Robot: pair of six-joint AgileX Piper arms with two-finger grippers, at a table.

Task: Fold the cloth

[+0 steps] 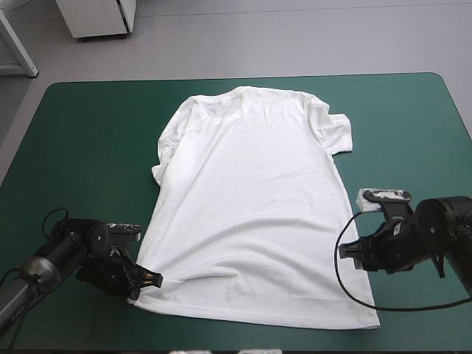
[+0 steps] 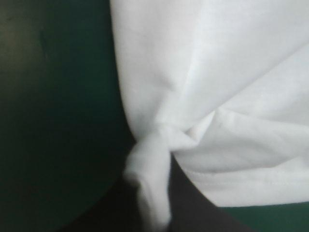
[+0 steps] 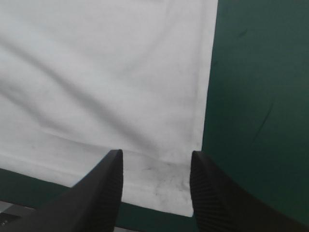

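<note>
— Left gripper (image 1: pixel 150 281): how is it seen to stand?
— It is pressed together on a pinch of the white, short-sleeved cloth T-shirt (image 1: pixel 251 199), at the shirt's left edge just above the hem. The fabric is drawn into a point there. The right gripper (image 1: pixel 351 251) is spread at the shirt's right hem corner, which is seen between its black fingers (image 3: pixel 108 188). Nothing is gripped by it yet.
— And where is the shirt itself?
— It is spread flat, collar away from the robot, with the teal-green table cover (image 1: pixel 88 133) showing all round it.
— How much is judged done?
— Only the spreading and one grasp. The second corner is yet to be taken, and no fold has been made.
— Any containers?
— None is seen beside the shirt, so nothing is held in one.
</note>
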